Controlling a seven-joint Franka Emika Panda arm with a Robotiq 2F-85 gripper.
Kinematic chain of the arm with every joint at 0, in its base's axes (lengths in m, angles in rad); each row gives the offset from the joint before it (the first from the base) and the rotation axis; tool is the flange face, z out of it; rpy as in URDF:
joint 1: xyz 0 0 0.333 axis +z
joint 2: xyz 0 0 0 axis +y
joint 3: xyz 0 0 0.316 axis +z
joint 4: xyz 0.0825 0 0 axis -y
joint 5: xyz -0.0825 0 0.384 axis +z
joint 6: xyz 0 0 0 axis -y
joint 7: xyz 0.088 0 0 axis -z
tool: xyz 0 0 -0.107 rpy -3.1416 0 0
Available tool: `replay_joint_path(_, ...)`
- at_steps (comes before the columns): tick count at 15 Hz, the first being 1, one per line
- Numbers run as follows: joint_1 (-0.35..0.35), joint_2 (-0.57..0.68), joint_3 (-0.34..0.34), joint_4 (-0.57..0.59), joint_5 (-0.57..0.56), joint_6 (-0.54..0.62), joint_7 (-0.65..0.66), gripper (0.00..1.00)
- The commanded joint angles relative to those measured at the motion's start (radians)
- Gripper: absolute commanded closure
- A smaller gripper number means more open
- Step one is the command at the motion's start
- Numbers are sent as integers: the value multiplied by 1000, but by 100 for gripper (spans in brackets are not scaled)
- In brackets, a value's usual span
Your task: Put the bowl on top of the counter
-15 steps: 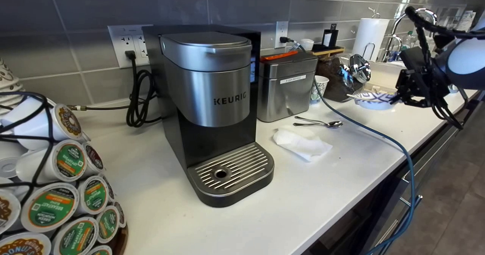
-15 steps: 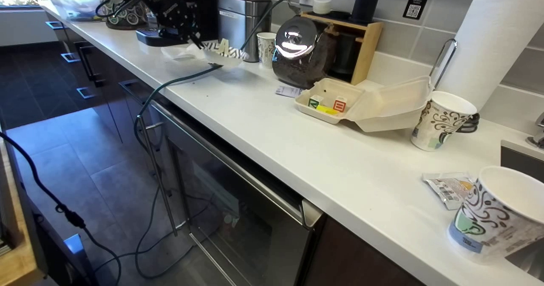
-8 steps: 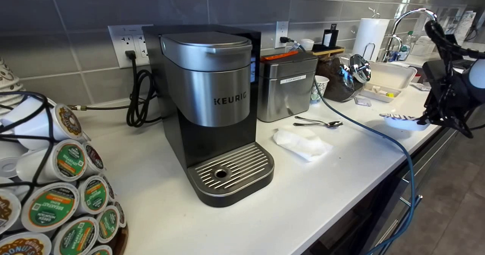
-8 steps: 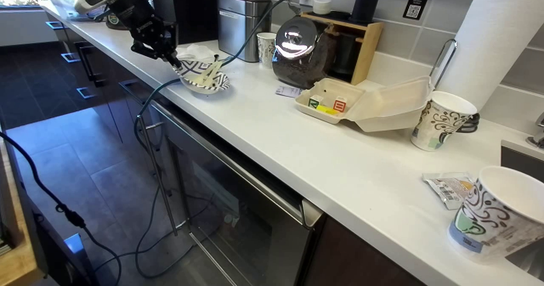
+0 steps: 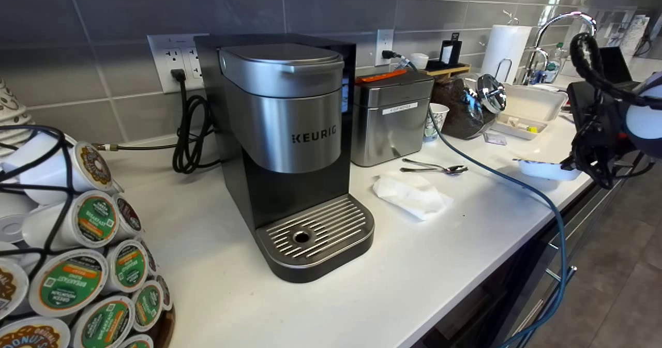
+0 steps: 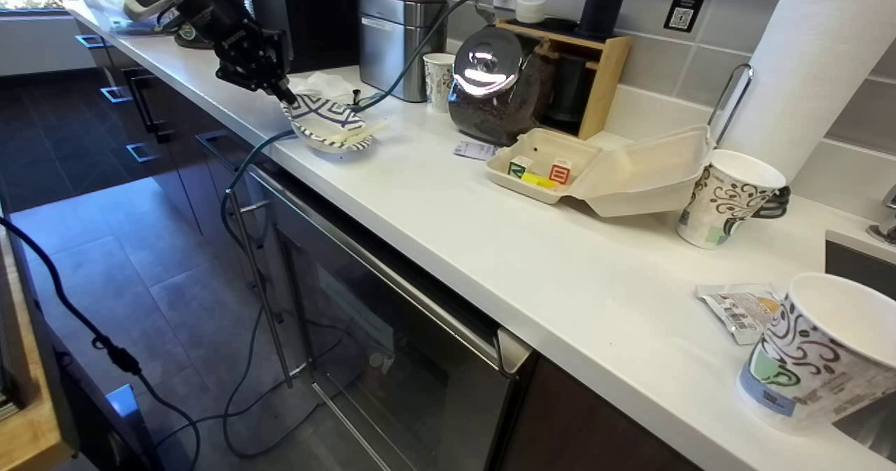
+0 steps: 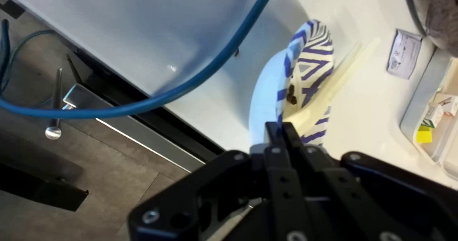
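Pinching the bowl's rim [image 7: 283, 81] between fingers [image 7: 274, 140]

Smooth, glossy counter [image 6: 448, 212] — satin metal canister [image 5: 393, 125] — papery bowl [image 6: 325, 115]

Can count one bowl [image 6: 329, 115], one coffee maker [image 5: 292, 125], one metal canister [image 5: 393, 125], one glass jar [image 6: 497, 103], one takeout container [image 6: 640, 176], one paper towel roll [image 6: 805, 72], two metal spoons [image 5: 457, 169], two outlet plates [image 5: 178, 58] and, in an exterior view, three patterned paper cups [image 6: 724, 201].
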Motion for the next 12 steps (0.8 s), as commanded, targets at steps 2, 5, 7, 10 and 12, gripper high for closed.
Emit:
replay_joint_path(2,22,59,14,47,22,-43,47,56)
replay_joint_path(5,31,63,8,70,16,-48,47,34)
replay_joint_path(7,38,61,1,79,17,-53,46,19)
replay_joint_path(10,76,28,-42,94,18,-87,20,0)
replay_joint_path(12,167,-32,-143,114,24,-156,-53,0)
